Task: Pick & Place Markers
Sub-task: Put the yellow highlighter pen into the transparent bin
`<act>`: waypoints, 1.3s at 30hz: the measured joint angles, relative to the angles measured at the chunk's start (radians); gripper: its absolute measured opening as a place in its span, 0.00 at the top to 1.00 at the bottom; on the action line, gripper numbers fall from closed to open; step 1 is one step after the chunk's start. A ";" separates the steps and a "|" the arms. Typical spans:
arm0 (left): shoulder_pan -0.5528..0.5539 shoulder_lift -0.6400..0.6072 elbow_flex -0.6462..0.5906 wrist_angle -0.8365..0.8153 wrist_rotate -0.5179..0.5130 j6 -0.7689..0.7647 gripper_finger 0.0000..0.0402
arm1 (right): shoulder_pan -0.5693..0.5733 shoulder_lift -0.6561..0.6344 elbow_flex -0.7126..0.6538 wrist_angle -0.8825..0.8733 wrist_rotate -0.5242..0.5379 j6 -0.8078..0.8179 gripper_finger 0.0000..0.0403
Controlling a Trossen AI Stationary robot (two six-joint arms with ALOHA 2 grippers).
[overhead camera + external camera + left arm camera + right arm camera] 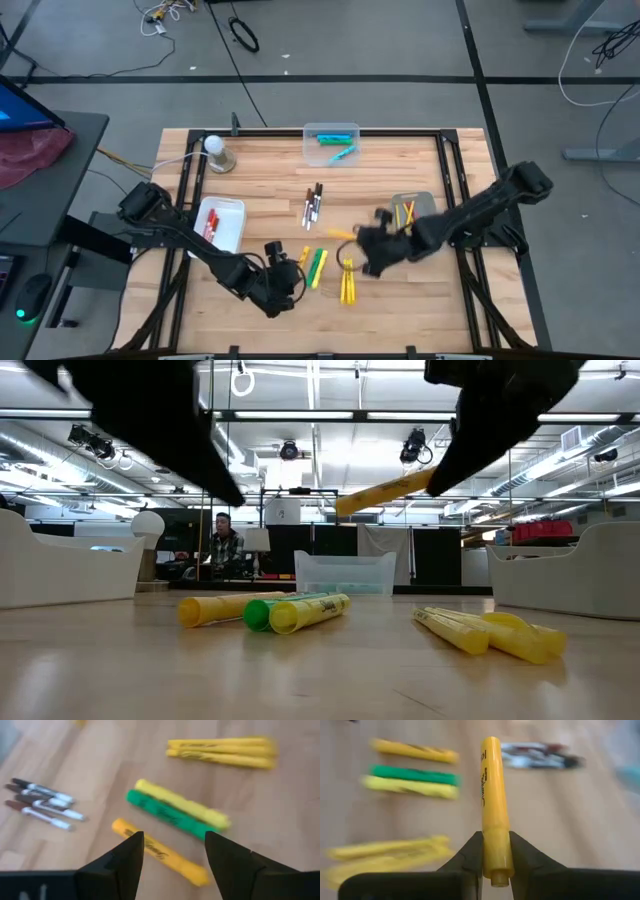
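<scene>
Loose markers lie on the wooden table: an orange (160, 854), a green (165, 814) and a yellow one (182, 805) side by side, slim yellow ones (347, 283) and thin white ones (313, 205). My left gripper (175, 842) hangs open over the orange marker, one finger on either side, touching nothing. My right gripper (367, 247) is shut on another orange-yellow marker (492, 795), held in the air near the grey tray (425, 200). My right gripper pinches the orange-yellow marker by one end (495, 862) between its two fingers. The fingers run along the marker, and the rest of it juts out past the fingertips. The marker (390, 490) is lifted clear of the table and tilted.
A white tray (232, 208) with red markers stands at the left. A clear box (331, 131) with blue and green markers is at the far edge. A white ball on a base (217, 152) sits far left. A person (225, 545) shows in the room behind.
</scene>
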 joint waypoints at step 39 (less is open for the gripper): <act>0.111 0.000 -0.237 0.707 -0.033 0.198 0.62 | -1.043 0.578 0.628 -0.251 -0.494 -0.930 0.77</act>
